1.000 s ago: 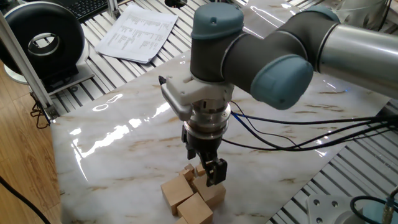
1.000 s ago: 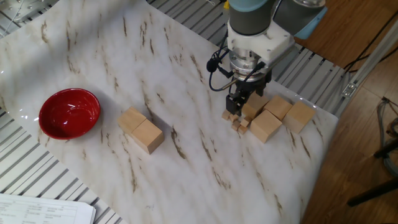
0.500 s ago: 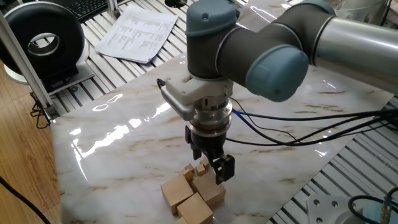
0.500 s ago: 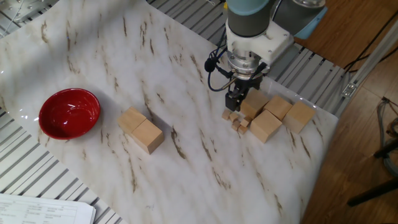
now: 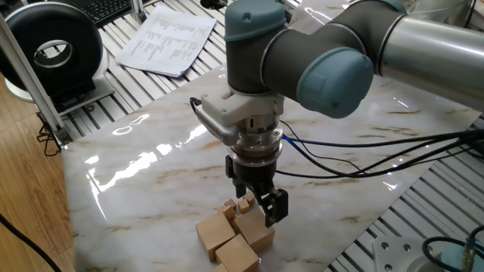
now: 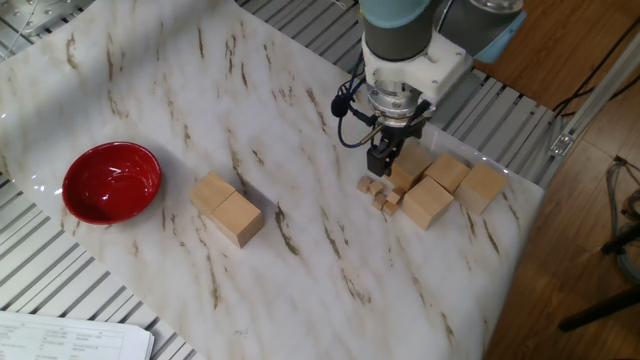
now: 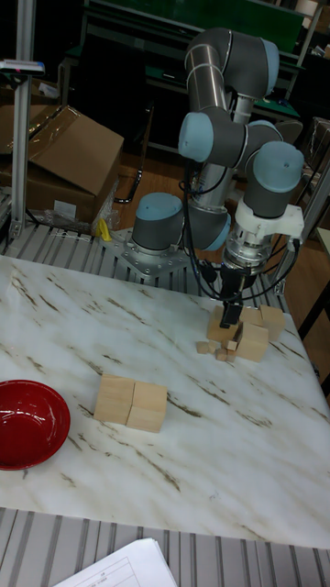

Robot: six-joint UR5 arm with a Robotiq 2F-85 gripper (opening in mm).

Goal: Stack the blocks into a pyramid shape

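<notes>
Several large tan blocks (image 6: pixel 428 202) lie clustered in one layer near the table's edge, also seen as blocks (image 5: pixel 215 230) and blocks (image 7: pixel 249 337). Two more blocks (image 6: pixel 228 208) sit side by side, touching, mid-table, seen too as the pair (image 7: pixel 131 402). No stepped pyramid shape stands anywhere. My gripper (image 6: pixel 386 160) points down above the cluster's large block next to some tiny cubes (image 6: pixel 378 192). In one fixed view the gripper (image 5: pixel 261 202) looks open, with nothing between its fingers. It hangs over the cluster's back-left large block in the tall view, gripper (image 7: pixel 229 315).
A red bowl (image 6: pixel 111 181) stands at the far side of the marble table (image 6: pixel 150 90) from the cluster. Papers (image 5: pixel 168 39) and a black round device (image 5: pixel 53 53) lie beyond the table's edge. Cables (image 5: pixel 340 162) trail from the wrist.
The gripper has lifted slightly and shifted a little sideways over the cluster. The blocks have not moved.
</notes>
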